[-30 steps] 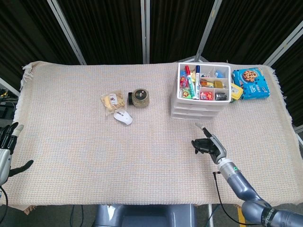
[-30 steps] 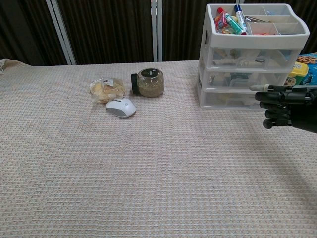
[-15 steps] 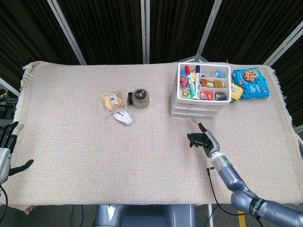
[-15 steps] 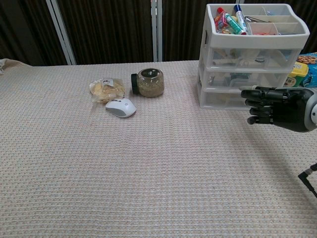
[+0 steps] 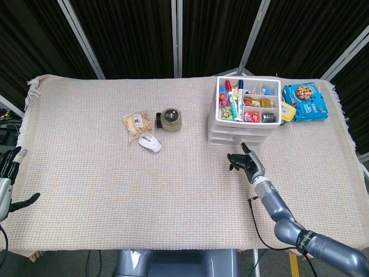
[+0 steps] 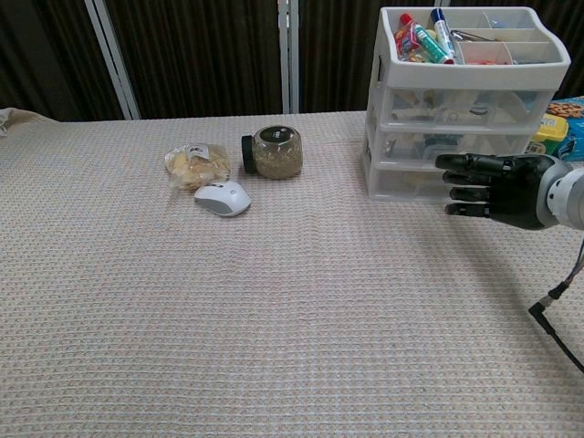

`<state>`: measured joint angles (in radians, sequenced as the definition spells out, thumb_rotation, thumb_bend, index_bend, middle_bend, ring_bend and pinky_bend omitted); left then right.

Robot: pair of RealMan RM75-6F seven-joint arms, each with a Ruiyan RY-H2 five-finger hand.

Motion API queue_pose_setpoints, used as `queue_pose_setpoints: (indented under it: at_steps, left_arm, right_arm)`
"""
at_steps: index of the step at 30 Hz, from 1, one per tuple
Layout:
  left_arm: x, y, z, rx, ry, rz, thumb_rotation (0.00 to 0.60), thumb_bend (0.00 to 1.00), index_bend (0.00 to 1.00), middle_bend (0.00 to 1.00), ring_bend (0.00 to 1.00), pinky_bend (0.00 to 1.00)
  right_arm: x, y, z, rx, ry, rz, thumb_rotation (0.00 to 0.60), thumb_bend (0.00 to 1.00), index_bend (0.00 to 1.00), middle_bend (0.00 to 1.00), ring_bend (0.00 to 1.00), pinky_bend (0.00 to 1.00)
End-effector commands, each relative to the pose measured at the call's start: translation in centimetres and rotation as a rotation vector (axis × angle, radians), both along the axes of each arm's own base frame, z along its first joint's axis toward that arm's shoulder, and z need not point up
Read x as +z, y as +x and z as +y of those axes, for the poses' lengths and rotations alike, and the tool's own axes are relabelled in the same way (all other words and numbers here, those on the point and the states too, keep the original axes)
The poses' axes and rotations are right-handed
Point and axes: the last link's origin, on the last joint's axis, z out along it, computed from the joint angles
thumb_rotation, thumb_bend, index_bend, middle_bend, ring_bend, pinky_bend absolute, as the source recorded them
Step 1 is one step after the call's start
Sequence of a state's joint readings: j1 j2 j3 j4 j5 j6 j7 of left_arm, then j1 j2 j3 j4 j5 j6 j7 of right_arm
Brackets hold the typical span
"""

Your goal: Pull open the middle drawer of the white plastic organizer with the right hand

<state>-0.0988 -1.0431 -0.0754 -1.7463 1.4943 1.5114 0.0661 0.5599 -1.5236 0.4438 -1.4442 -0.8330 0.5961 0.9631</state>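
Observation:
The white plastic organizer (image 5: 237, 136) stands at the back right of the table, its top tray full of pens and small items. In the chest view its middle drawer (image 6: 422, 143) sits flush with the other two, closed. My right hand (image 6: 493, 182) hovers just in front of the lower drawers, fingers stretched out sideways and holding nothing; the head view shows the same hand (image 5: 244, 163) a short gap in front of the organizer, not touching it. My left hand (image 5: 8, 180) hangs at the table's far left edge, fingers spread and empty.
A jar (image 6: 276, 151) lying on its side, a snack bag (image 6: 196, 162) and a white mouse (image 6: 222, 197) lie left of the organizer. A blue cookie pack (image 5: 309, 100) lies to its right. A black cable (image 6: 558, 321) trails from my right wrist.
My right hand has moved forward and left towards the organizer's front. Its curled fingers have straightened out. The drawers and my left hand have not moved.

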Motion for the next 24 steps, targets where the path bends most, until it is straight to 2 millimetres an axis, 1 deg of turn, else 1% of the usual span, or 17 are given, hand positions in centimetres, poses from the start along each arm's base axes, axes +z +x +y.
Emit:
queue_pose_setpoints:
  at_steps: [1, 13, 24]
  left_arm:
    - [-0.1, 0.0, 0.1, 0.000, -0.004, 0.000, 0.600, 0.04, 0.00, 0.00, 0.00, 0.00]
    - [-0.1, -0.1, 0.4, 0.007, -0.011, -0.007, 0.600, 0.04, 0.00, 0.00, 0.00, 0.00]
    - [0.2, -0.3, 0.4, 0.020, -0.006, -0.021, 0.600, 0.04, 0.00, 0.00, 0.00, 0.00]
  right_arm:
    - [-0.1, 0.0, -0.2, -0.009, -0.002, -0.011, 0.600, 0.37, 0.11, 0.85, 0.87, 0.65]
    - [-0.8, 0.0, -1.0, -0.045, 0.041, -0.087, 0.600, 0.37, 0.23, 0.85, 0.87, 0.65]
    - [-1.1, -0.2, -1.5, -0.054, 0.044, -0.095, 0.600, 0.37, 0.24, 0.85, 0.87, 0.65]
